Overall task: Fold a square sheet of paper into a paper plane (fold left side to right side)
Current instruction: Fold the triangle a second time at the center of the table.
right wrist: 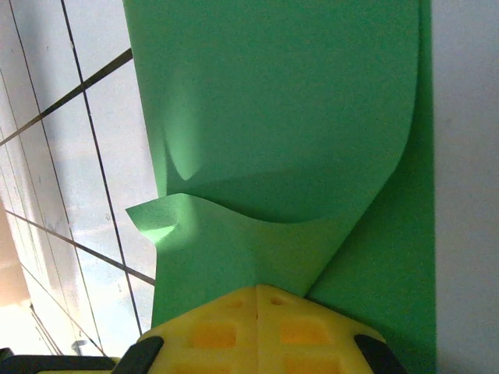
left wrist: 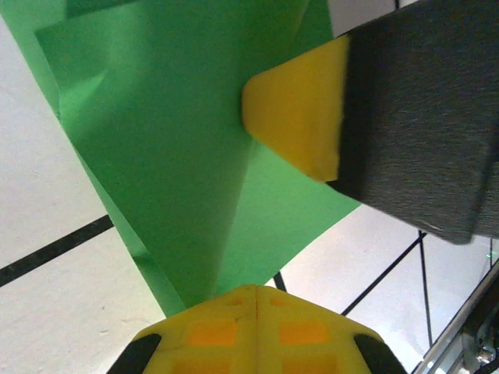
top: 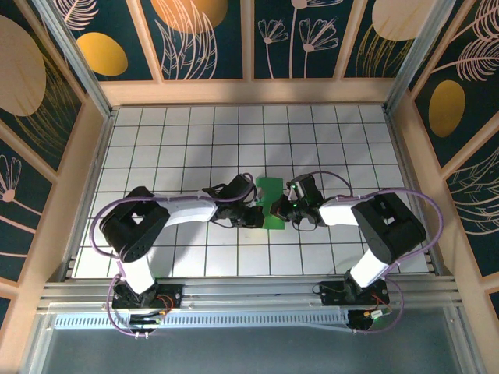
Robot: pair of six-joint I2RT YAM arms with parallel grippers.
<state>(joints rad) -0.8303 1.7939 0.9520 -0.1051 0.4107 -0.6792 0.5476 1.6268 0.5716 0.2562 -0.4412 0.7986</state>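
The square sheet of paper (top: 271,201), bright green and folded into layers, lies between my two grippers at the middle of the table. My left gripper (top: 257,212) is shut on the paper's lower corner; in the left wrist view the yellow fingertips (left wrist: 256,292) meet over the green paper (left wrist: 179,156). My right gripper (top: 290,204) is shut on the opposite edge, where the paper (right wrist: 281,101) bulges and curls above the closed jaws (right wrist: 257,290). A finger of the right gripper (left wrist: 300,117) presses on the sheet in the left wrist view. No pointed paper plane shape can be made out.
White grid tiles (top: 234,132) cover the table, with wooden walls (top: 86,156) at left, right and back. An aluminium rail (top: 249,292) carrying the arm bases runs along the near edge. Both arms reach inward, close to each other.
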